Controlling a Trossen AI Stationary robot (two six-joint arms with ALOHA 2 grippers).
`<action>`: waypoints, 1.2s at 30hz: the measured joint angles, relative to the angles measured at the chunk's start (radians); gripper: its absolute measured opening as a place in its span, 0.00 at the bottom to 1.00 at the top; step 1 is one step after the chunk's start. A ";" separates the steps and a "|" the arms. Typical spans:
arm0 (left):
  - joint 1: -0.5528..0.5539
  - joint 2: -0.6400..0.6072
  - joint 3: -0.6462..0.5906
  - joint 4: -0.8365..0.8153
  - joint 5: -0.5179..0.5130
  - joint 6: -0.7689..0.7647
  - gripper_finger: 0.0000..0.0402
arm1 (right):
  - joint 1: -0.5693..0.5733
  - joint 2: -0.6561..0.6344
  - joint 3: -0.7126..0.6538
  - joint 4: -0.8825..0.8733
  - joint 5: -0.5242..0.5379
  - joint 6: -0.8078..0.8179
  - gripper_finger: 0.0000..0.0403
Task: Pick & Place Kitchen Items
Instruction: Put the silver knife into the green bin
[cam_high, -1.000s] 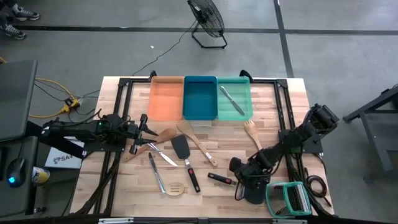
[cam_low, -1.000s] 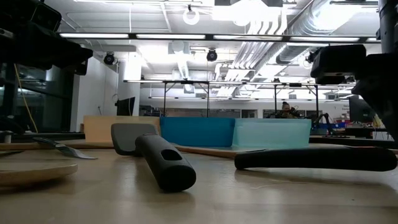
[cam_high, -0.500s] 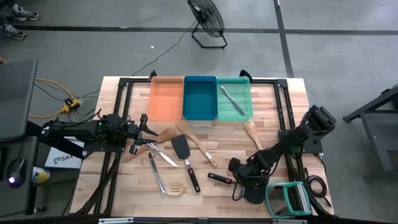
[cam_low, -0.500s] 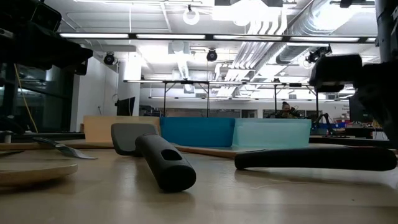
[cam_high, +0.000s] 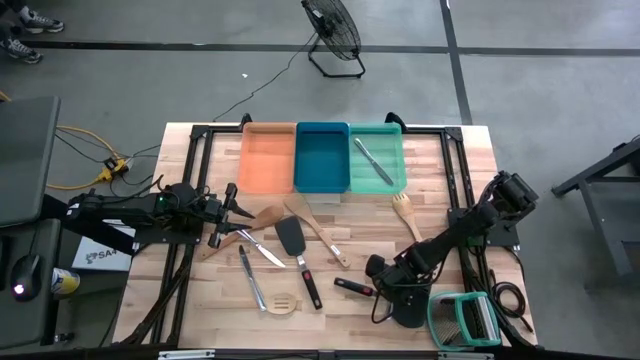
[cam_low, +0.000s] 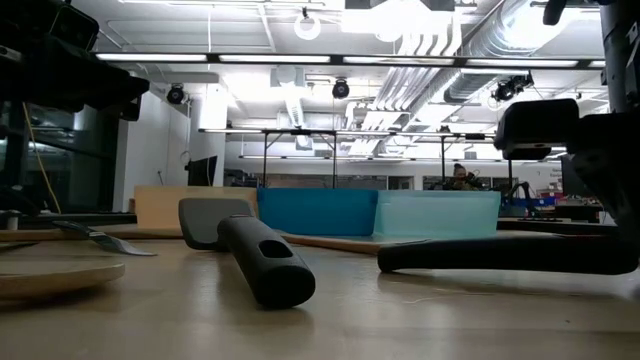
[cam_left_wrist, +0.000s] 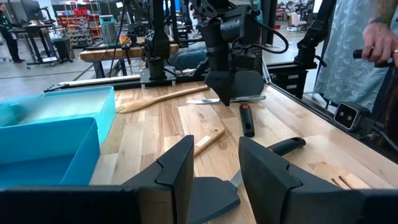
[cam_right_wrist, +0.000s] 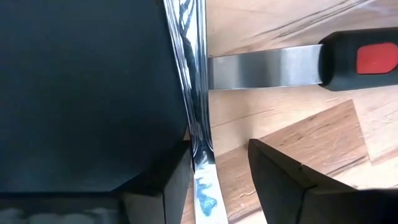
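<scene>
Pale grained wooden table (cam_high: 330, 290), glossy metal cutlery (cam_right_wrist: 198, 118), matt black plastic spatula handle (cam_low: 265, 262)

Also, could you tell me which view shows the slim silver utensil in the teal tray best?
The high view: the slim silver utensil lies diagonally in the teal tray, seen whole from above. In the low view the tray's wall hides it; neither wrist view shows it recognisably.
</scene>
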 joint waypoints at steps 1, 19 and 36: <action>0.000 0.000 0.000 0.000 0.000 0.000 0.31 | 0.000 0.000 0.000 0.000 -0.007 0.000 0.37; 0.000 0.000 0.000 0.000 0.000 0.000 0.31 | 0.000 0.002 0.000 -0.010 -0.037 0.002 0.11; 0.000 0.000 0.000 0.000 0.000 0.000 0.31 | 0.000 0.001 0.002 -0.010 -0.034 0.052 0.08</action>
